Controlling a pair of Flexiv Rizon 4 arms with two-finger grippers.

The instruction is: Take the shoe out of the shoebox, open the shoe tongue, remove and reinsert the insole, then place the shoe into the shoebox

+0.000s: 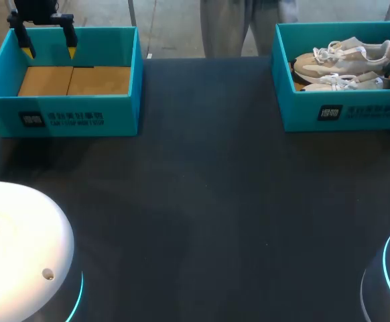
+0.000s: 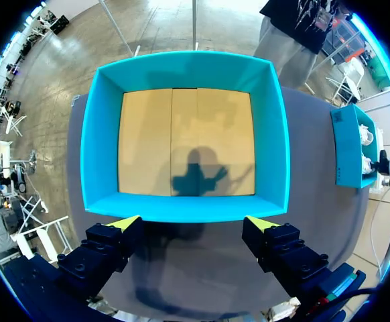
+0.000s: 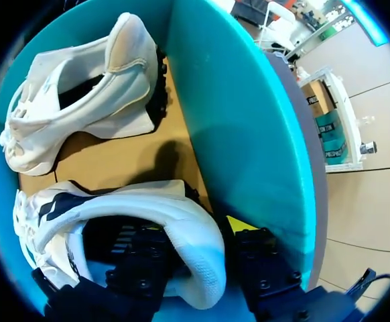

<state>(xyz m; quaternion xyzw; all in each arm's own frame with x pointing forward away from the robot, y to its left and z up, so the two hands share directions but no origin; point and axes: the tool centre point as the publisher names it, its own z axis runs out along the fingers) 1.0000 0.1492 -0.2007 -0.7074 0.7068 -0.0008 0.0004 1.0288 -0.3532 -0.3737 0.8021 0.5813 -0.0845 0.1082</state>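
Shoes number two, near shoe (image 1: 339, 82) and far shoe (image 1: 346, 57). Both lie in the right shoebox (image 1: 356, 111), lengthwise across the table (image 1: 202, 188), with toes toward the left shoebox (image 1: 68, 114). Right gripper (image 3: 195, 231) is clamped on the near shoe's heel, one finger inside. Left gripper (image 1: 48, 48) hangs over the left shoebox with its fingers apart.
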